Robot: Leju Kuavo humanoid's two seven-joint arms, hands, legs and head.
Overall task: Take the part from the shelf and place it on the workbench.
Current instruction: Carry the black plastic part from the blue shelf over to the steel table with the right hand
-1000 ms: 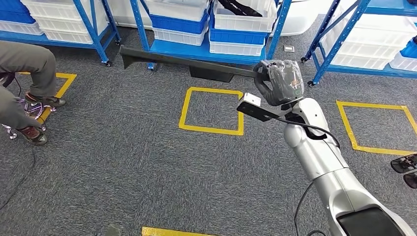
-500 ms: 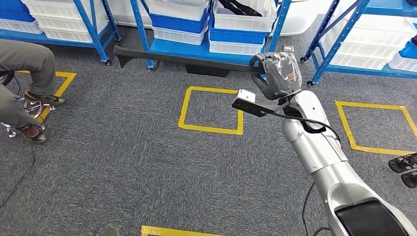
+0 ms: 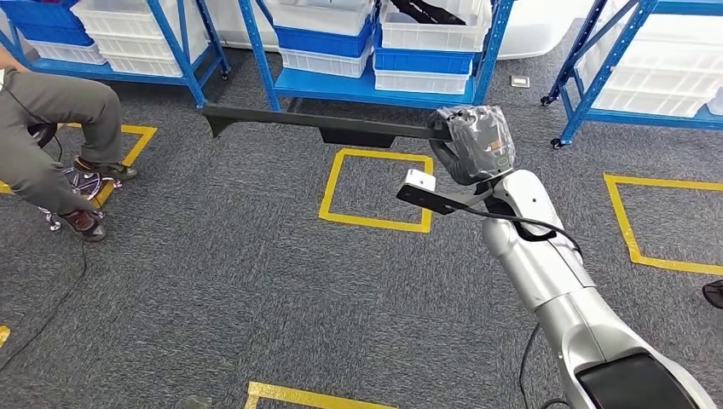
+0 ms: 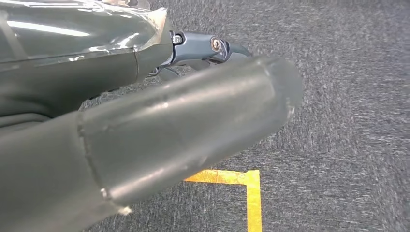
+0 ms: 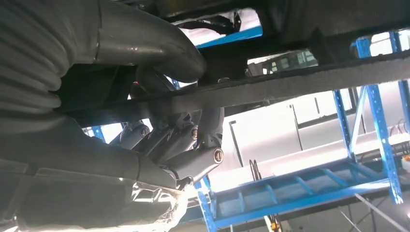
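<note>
The part (image 3: pixel 315 122) is a long, thin black bar with a thicker block under its middle. My right hand (image 3: pixel 473 143), wrapped in clear film, grips its right end and holds it level above the carpet, reaching left in front of the blue shelf (image 3: pixel 375 85). In the right wrist view the bar (image 5: pixel 300 82) runs across the picture, with the thumb over it and the dark fingers (image 5: pixel 193 154) curled under it. My left hand (image 4: pixel 159 130) hangs over the grey carpet with nothing in it, beside a yellow tape corner (image 4: pixel 251 193).
Blue shelves carry white and blue bins (image 3: pixel 418 64) at the back, with another shelf (image 3: pixel 648 77) at the right. Yellow tape squares (image 3: pixel 375 220) mark the carpet. A person (image 3: pixel 51 128) sits at the left, feet near a cable.
The whole picture has shifted, so the camera has moved; shelves and floor squares now sit a little further right. My right hand keeps its hold on the bar.
</note>
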